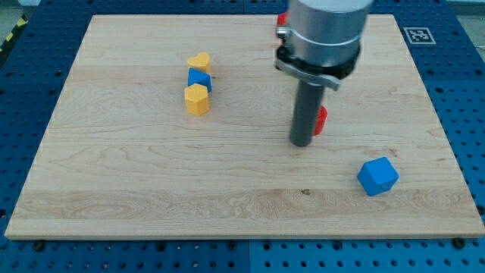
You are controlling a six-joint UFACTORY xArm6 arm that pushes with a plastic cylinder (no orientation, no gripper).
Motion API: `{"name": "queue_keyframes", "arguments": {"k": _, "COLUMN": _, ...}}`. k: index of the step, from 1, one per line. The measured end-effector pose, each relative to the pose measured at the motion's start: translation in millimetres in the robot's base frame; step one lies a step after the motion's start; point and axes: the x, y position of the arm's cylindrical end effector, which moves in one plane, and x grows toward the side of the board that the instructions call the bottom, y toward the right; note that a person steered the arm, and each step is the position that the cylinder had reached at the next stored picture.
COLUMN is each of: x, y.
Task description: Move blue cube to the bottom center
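The blue cube (377,176) lies near the view's lower right on the wooden board (136,174). My tip (301,142) stands up and to the left of it, apart from it by some distance. A red cylinder (321,119) shows only as a sliver just right of the rod, mostly hidden behind it. Whether the rod touches it I cannot tell.
On the left are a yellow heart (199,61), a small blue block (199,78) and a yellow hexagonal block (196,99) in a column. A red block (281,19) peeks out by the arm at the top. The green blocks are hidden behind the arm.
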Motion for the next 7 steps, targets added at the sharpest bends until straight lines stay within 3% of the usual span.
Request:
{"name": "queue_keyframes", "arguments": {"k": 3, "x": 35, "y": 129}}
{"name": "queue_keyframes", "arguments": {"k": 5, "x": 53, "y": 127}}
{"name": "queue_keyframes", "arguments": {"k": 7, "x": 71, "y": 55}}
